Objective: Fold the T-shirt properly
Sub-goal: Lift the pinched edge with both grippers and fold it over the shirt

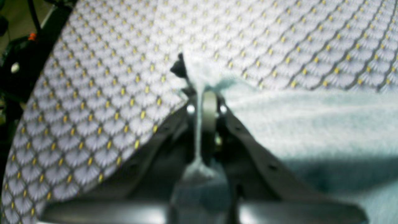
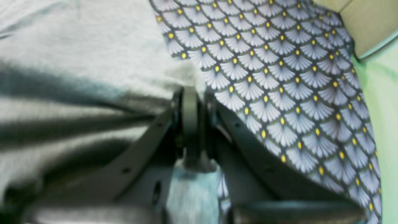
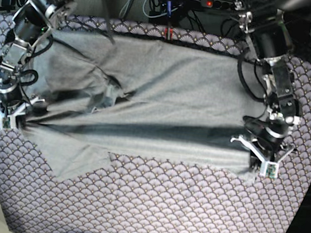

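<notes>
Nearest the lens, the left gripper (image 1: 203, 93) is clamped on the T-shirt (image 3: 162, 103) edge, and the right gripper (image 2: 194, 90) pinches the other end of the same edge. The shirt lies stretched across the tablecloth (image 3: 162, 207), near edge raised between them. I judge the first fold under way, with one sleeve trailing and the rest to do.

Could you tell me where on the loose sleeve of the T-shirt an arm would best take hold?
Probably at the outer hem of the sleeve: it lies flat on the tablecloth, splayed out from the T-shirt. Come from the near table edge, sliding one finger under.
</notes>
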Controlling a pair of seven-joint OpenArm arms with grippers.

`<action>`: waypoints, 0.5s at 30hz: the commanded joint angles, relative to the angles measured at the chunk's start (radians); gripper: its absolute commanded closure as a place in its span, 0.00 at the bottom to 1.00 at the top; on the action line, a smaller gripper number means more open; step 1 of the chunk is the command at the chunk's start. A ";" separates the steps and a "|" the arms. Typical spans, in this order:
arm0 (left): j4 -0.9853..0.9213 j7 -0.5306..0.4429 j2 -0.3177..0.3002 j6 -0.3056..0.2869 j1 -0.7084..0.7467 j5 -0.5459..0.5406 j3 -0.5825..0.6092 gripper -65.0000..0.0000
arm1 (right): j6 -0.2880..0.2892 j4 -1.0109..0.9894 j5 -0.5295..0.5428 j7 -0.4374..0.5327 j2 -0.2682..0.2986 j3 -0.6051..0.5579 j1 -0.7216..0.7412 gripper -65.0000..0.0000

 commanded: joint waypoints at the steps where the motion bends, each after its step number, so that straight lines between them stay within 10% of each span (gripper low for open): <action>1: 0.036 -0.030 -0.011 0.005 -0.017 -0.011 -0.002 1.00 | -0.011 0.035 0.036 0.023 0.020 -0.001 0.005 1.00; 15: 0.088 -0.030 -0.003 0.004 0.063 -0.013 -0.002 1.00 | -0.011 0.156 0.101 0.023 0.019 0.004 -0.103 1.00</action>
